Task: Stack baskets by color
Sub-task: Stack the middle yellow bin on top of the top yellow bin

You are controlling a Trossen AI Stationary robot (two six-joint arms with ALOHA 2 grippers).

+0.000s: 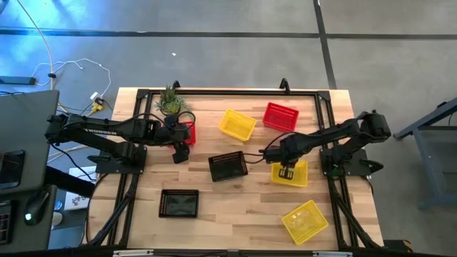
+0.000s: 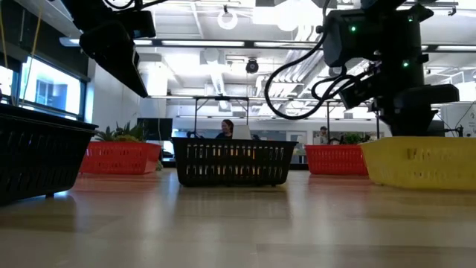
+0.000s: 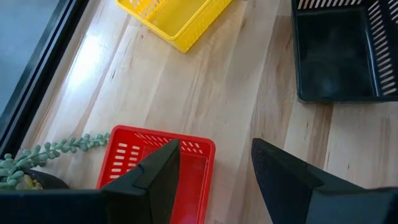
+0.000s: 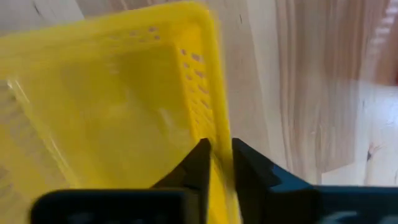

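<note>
Over a yellow basket [image 1: 294, 175] [image 2: 420, 160] at the table's middle right, my right gripper [image 1: 286, 171] [image 4: 222, 163] points down, shut on the basket's wall. My left gripper [image 1: 180, 153] [image 3: 214, 177] hangs open above the near edge of a red basket [image 1: 188, 133] [image 3: 158, 165] at the left and touches nothing. On the tabletop stand two more yellow baskets [image 1: 237, 124] [image 1: 305, 220], another red one [image 1: 280, 116] and two black ones [image 1: 228, 167] [image 1: 178, 203]. My right gripper has the yellow basket's side wall at its rim [image 4: 217, 140] between its two fingers. One finger [image 4: 196, 165] is inside the basket and the other [image 4: 249, 168] outside. They come from above, pointing down. The basket's bottom rests on the table.
A small green potted plant [image 1: 170, 102] stands at the far left, next to the red basket under my left gripper. A black metal frame [image 1: 235, 91] runs along the table's edges. Bare wood lies in the near middle, between the black basket and the yellow one.
</note>
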